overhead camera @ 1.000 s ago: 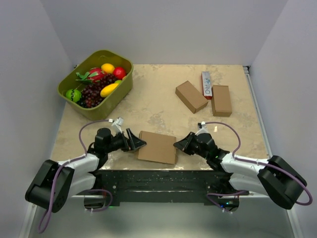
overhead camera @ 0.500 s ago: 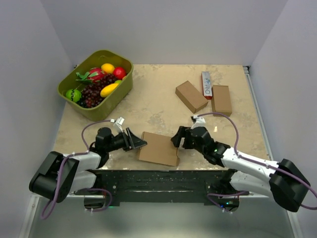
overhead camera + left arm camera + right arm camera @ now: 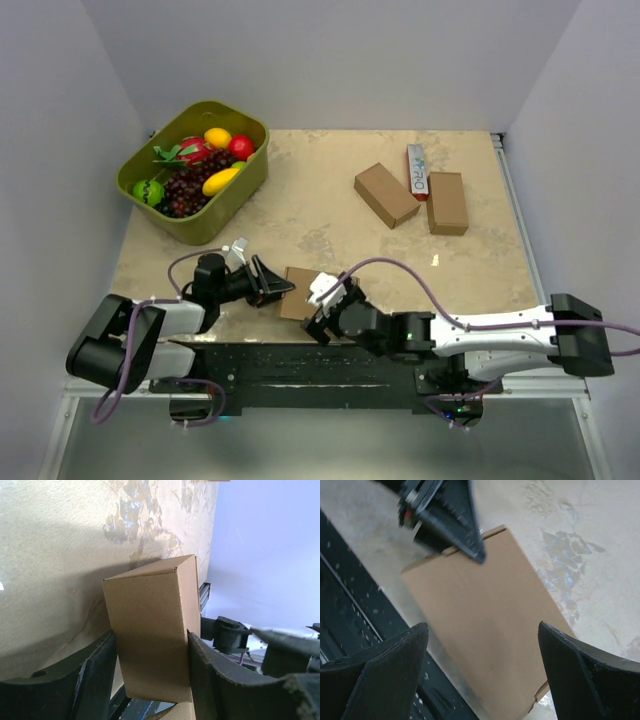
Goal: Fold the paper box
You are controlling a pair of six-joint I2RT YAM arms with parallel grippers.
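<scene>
The paper box [image 3: 297, 287] is a flat brown cardboard box lying near the table's front edge, mostly covered by my right arm in the top view. My left gripper [image 3: 284, 291] is shut on the box's left end. In the left wrist view both fingers [image 3: 102, 667] press against the sides of the box [image 3: 150, 625]. My right gripper [image 3: 326, 306] hovers open over the box's near side. Its jaws stand wide apart above the closed top panel [image 3: 485, 615] and touch nothing. A left fingertip [image 3: 465, 530] shows at the box's far end in the right wrist view.
A green basket [image 3: 245, 190] of toy fruit sits at the back left. Two plain brown boxes [image 3: 385, 193] [image 3: 447, 202] and a white-and-red carton [image 3: 417, 170] lie at the back right. The black base rail [image 3: 300, 365] runs just below the box.
My right gripper rose from beside the box's right end, opened wide and swung left over the box. My left gripper narrowed onto the left end.
</scene>
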